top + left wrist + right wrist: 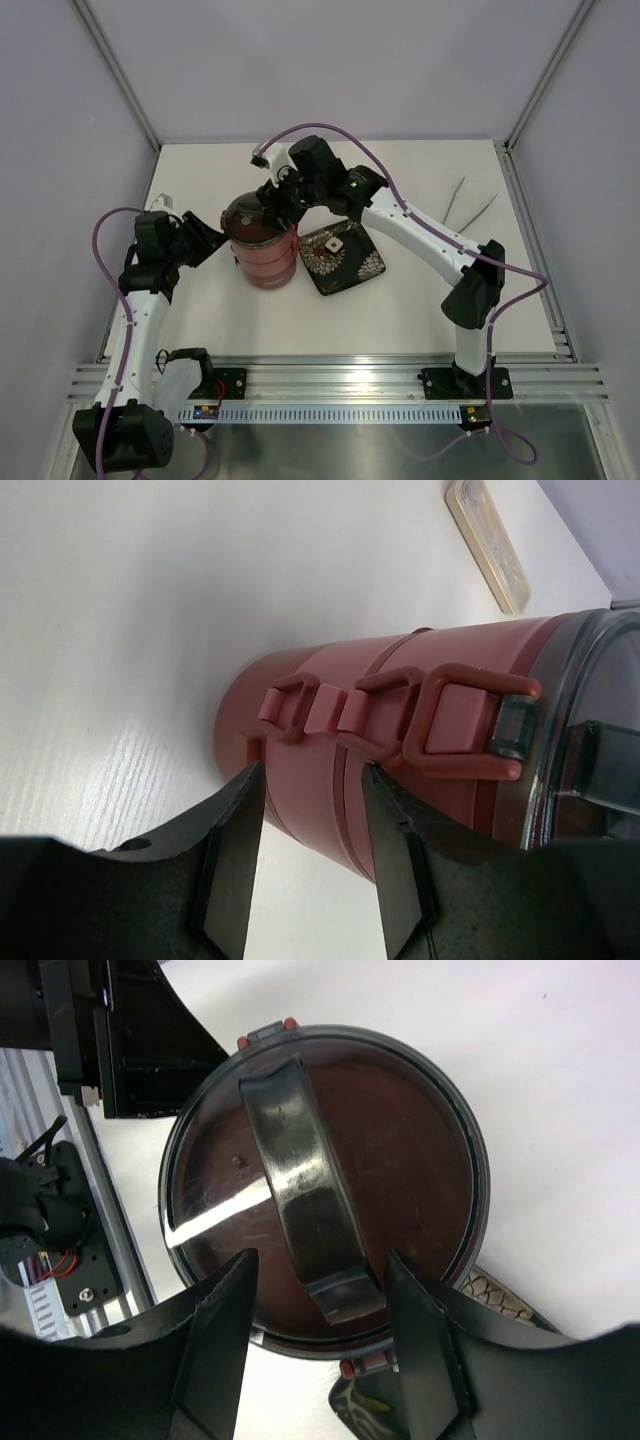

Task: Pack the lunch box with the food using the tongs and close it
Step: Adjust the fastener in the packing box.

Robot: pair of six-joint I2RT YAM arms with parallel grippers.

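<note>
The lunch box (265, 262) stands stacked and upright on the desk (420, 300), left of its middle, with the grey lid (400, 1140) on top. Along its side run dusty-red clasps (440, 725), lying flat against the wall.

The right gripper (320, 1260) hangs tilted over the lid. Its fingers are spread apart, one on each side of the end of the dark handle (300, 1180), with a gap showing on both sides, so it grips nothing.

The left gripper (312, 770) is at the box's left side, high on the stack. Its fingers are about half apart and point at the wall, straddling a seam between two bowls. The box is far wider than that gap (whether the tips touch the wall cannot be told), and nothing is held.

The black flowered plate (352, 270) lies just beside the box on its right, with a small white square (333, 243) on it. The tongs (470, 205) lie near the desk's far right corner, well apart from both grippers. A translucent case (487, 542) lies on the desk, well apart from the box.
</note>
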